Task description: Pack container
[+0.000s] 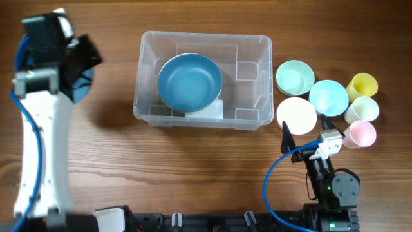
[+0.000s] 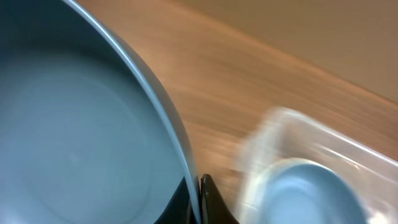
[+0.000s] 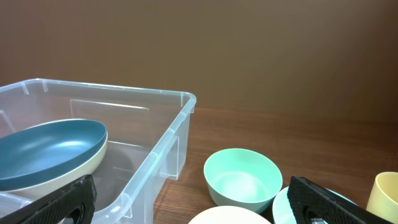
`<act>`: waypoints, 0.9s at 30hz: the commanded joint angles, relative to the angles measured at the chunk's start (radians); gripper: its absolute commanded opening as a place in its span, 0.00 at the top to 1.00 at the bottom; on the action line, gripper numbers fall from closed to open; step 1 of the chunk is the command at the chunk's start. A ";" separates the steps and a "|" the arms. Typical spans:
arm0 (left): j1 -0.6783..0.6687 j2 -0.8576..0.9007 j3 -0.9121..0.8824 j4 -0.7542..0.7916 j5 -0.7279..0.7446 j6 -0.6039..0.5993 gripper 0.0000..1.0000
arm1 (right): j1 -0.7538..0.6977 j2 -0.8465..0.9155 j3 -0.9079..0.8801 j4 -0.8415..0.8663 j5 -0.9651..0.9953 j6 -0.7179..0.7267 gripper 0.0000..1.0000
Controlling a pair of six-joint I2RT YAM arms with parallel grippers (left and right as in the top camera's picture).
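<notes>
The container (image 1: 205,36), a large clear bin, stands at the table's middle with a dark blue bowl (image 1: 190,82) inside. My left gripper (image 1: 82,69) is far left of it, shut on the rim of a second blue bowl (image 1: 84,88). In the left wrist view the fingers (image 2: 200,202) pinch that bowl's rim (image 2: 74,137), and the container (image 2: 311,140) is blurred to the right. My right gripper (image 1: 306,130) is open and empty just in front of a cream bowl (image 1: 296,115). In the right wrist view its fingers (image 3: 193,208) flank the cream bowl.
Right of the container stand a mint bowl (image 1: 295,77), a light blue bowl (image 1: 328,96), and yellow (image 1: 362,85), white (image 1: 362,109) and pink (image 1: 359,134) cups. The mint bowl (image 3: 241,177) also shows in the right wrist view.
</notes>
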 commanded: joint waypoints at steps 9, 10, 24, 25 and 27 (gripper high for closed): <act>-0.548 -0.042 0.019 0.010 -0.069 0.010 0.96 | 0.005 0.000 -0.005 0.003 -0.016 -0.008 0.00; -0.575 -0.030 0.019 0.010 -0.074 0.010 0.96 | 0.005 0.000 -0.005 0.003 -0.016 -0.008 0.00; -0.672 0.314 0.019 0.116 -0.080 0.010 0.96 | 0.005 0.000 -0.005 0.003 -0.016 -0.008 0.00; -0.672 0.325 0.019 0.125 -0.080 0.010 0.96 | 0.005 0.000 -0.005 0.003 -0.016 -0.008 0.00; -0.672 0.349 0.019 0.142 -0.080 0.010 0.96 | 0.005 0.000 -0.005 0.003 -0.016 -0.008 0.00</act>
